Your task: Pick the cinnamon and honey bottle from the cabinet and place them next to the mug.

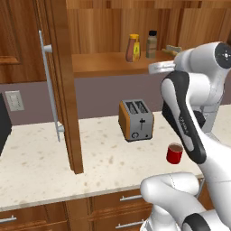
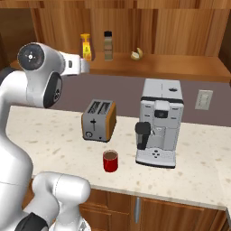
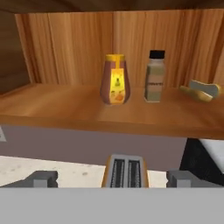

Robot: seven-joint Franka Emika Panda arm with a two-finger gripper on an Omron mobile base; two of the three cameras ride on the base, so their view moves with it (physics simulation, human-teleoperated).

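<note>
The honey bottle point(image 3: 115, 79) point(image 1: 132, 48) point(image 2: 86, 47), amber with a yellow cap, stands upright on the shelf of the open cabinet point(image 3: 65, 105) point(image 1: 103, 63) point(image 2: 171, 65). Just right of it stands the slim cinnamon point(image 3: 155, 76) point(image 1: 151, 44) point(image 2: 108, 45) with a dark cap. My gripper point(image 3: 113, 178) point(image 1: 155, 67) point(image 2: 86, 66) is open and holds nothing. It hovers in front of the shelf edge, short of both bottles and facing them. The red mug point(image 1: 174, 153) point(image 2: 110, 161) sits on the counter, near its front edge.
An orange toaster point(image 1: 136, 119) point(image 2: 99, 120) stands on the speckled counter behind the mug. A grey coffee machine point(image 2: 159, 128) is right of the mug. A small yellow-beige item point(image 3: 201, 91) lies on the shelf's right. The open cabinet door point(image 1: 63, 85) juts out at left.
</note>
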